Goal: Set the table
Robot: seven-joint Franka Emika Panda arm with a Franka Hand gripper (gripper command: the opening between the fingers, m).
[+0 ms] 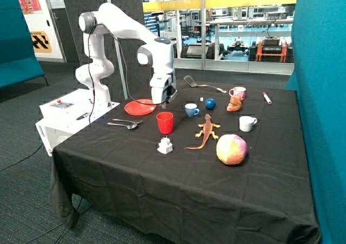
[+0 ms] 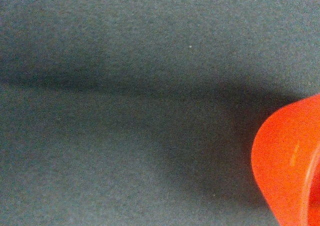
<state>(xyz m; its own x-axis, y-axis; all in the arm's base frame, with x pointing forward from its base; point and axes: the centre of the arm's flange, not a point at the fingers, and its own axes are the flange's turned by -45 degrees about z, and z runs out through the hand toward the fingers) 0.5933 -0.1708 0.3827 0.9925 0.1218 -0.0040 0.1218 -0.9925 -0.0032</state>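
My gripper [image 1: 168, 99] hangs well above the black tablecloth [image 1: 178, 173], between the red plate [image 1: 140, 107] and the red cup [image 1: 165, 122], and holds nothing that I can see. The cup stands upright in front of it. A spoon and a fork [image 1: 125, 124] lie beside the plate near the table's edge. The wrist view shows only bare cloth [image 2: 125, 110] and the curved wall of the red cup [image 2: 287, 166] at one corner.
A blue-and-white cup [image 1: 191, 110], a blue ball [image 1: 210, 104], a spatula [image 1: 201, 84], a pink mug [image 1: 238, 93], a white cup [image 1: 247, 123], an orange toy lizard [image 1: 206, 130], a pink-yellow ball [image 1: 231, 149] and a small white object [image 1: 165, 145] lie around.
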